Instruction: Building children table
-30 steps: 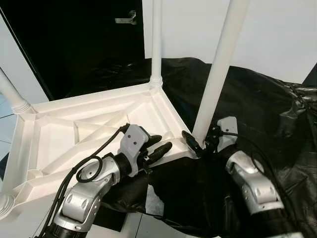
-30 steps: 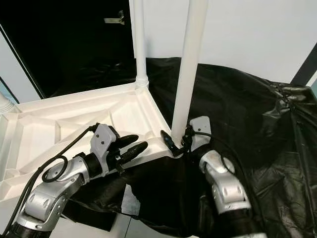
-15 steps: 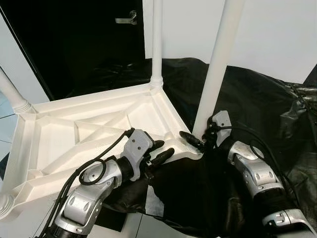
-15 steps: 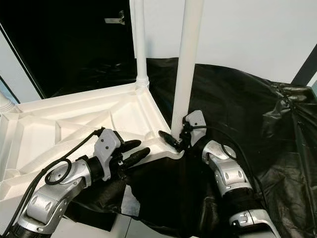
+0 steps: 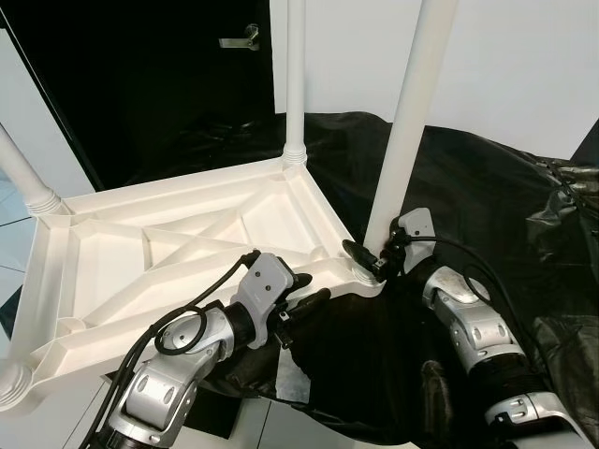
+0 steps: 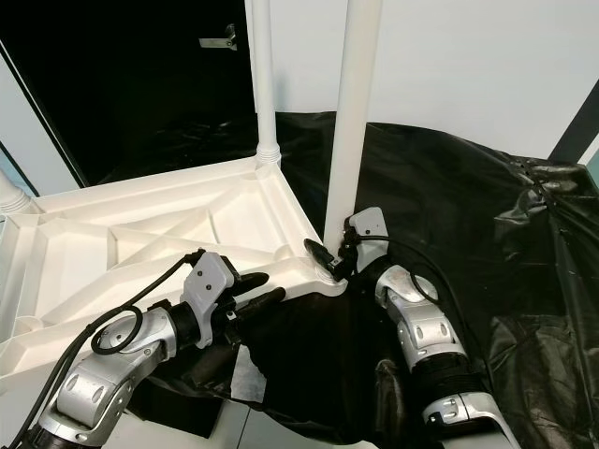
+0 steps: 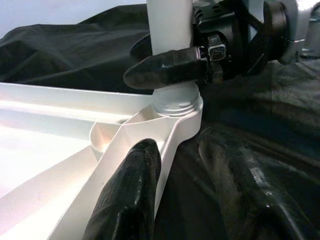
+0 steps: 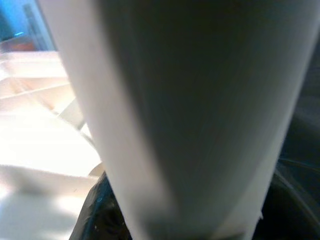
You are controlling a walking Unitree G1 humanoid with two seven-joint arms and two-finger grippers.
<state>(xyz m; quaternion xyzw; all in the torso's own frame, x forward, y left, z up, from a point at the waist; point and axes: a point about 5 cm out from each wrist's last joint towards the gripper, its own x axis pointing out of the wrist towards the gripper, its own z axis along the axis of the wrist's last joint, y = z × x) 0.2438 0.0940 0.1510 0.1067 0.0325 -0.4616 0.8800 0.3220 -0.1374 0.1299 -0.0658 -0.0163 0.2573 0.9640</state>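
Our right end effector (image 5: 367, 258), at centre frame, pinches the foot of the white leg (image 5: 404, 131) just above its corner socket; our left end effector (image 5: 301, 292), fingers spread, straddles the rim of the upturned tabletop (image 5: 103, 281) lying on black sheeting (image 5: 487, 201). We judge the leg is being seated; we should keep it upright, brace the rim firmly, and turn it until it sits flush.

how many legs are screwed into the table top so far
4 in view. One stands at the far corner, one at the near right corner gripped by the right gripper, one at the left corner. The near left corner's shows just its base at the frame edge.
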